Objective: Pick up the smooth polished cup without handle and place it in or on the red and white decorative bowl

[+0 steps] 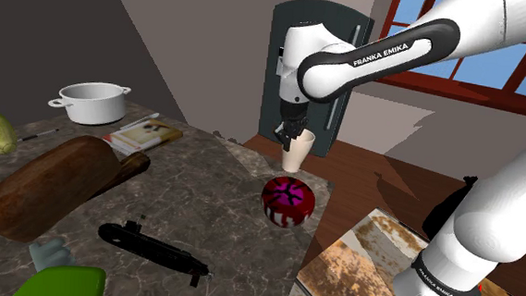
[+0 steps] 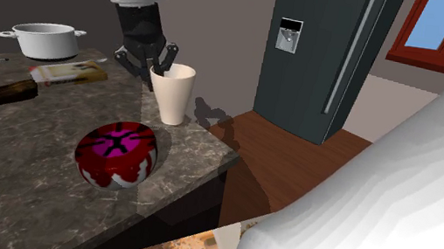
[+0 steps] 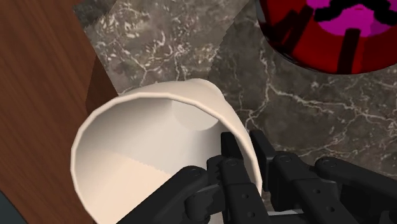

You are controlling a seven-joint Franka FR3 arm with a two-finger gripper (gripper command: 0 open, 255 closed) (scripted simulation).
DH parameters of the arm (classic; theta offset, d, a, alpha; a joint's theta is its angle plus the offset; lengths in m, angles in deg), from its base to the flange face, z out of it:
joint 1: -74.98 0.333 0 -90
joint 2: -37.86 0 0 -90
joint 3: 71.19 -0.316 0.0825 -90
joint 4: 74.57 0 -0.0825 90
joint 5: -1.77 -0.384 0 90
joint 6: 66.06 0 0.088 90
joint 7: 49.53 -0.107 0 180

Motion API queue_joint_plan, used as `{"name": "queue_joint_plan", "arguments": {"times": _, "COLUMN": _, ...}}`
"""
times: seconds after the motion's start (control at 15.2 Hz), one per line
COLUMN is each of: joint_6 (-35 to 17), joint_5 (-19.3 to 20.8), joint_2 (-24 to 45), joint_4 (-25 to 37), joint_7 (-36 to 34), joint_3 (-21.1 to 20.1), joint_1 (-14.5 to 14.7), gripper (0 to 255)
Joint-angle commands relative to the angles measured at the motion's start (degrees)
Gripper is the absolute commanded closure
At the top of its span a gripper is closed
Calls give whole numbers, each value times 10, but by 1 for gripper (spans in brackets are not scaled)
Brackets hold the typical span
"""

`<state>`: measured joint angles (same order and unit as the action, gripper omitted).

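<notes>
The gripper [image 3: 245,144] is clamped across the rim of the cup [image 3: 143,143], one finger inside, one outside, evidently to keep it upright for carrying to the bowl [image 2: 116,155] at the second exterior view's lower left.

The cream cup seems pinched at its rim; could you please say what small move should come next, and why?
Probably a short straight lift. The fingers clasp the wall of the cup, one inside and one outside, while its base appears to rest on the counter; raising it first should clear the rim of the red and white bowl.
</notes>
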<state>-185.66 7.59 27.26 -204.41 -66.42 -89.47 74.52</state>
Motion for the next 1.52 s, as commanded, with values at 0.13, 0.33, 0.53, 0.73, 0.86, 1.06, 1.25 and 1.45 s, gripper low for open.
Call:
{"name": "queue_joint_plan", "arguments": {"times": 0.13, "joint_6": 31, "joint_5": -5, "joint_2": -11, "joint_4": 21, "joint_7": 7, "joint_3": 2, "joint_1": 1, "gripper": 255}}
{"name": "queue_joint_plan", "arguments": {"times": 0.33, "joint_6": 54, "joint_5": -8, "joint_2": -18, "joint_4": 38, "joint_7": 12, "joint_3": 3, "joint_1": 1, "gripper": 255}}
{"name": "queue_joint_plan", "arguments": {"times": 0.53, "joint_6": 77, "joint_5": -11, "joint_2": -24, "joint_4": 55, "joint_7": 16, "joint_3": 4, "joint_1": 1, "gripper": 255}}
{"name": "queue_joint_plan", "arguments": {"times": 0.73, "joint_6": 100, "joint_5": -12, "joint_2": -28, "joint_4": 74, "joint_7": 20, "joint_3": 5, "joint_1": 1, "gripper": 255}}
{"name": "queue_joint_plan", "arguments": {"times": 0.86, "joint_6": 116, "joint_5": -13, "joint_2": -31, "joint_4": 88, "joint_7": 22, "joint_3": 6, "joint_1": 1, "gripper": 255}}
{"name": "queue_joint_plan", "arguments": {"times": 1.06, "joint_6": 138, "joint_5": -15, "joint_2": -33, "joint_4": 108, "joint_7": 25, "joint_3": 7, "joint_1": 1, "gripper": 255}}
{"name": "queue_joint_plan", "arguments": {"times": 1.25, "joint_6": 156, "joint_5": -20, "joint_2": -43, "joint_4": 115, "joint_7": 17, "joint_3": 1, "joint_1": 6, "gripper": 255}}
{"name": "queue_joint_plan", "arguments": {"times": 1.45, "joint_6": 177, "joint_5": -34, "joint_2": -69, "joint_4": 108, "joint_7": -12, "joint_3": -19, "joint_1": 23, "gripper": 255}}
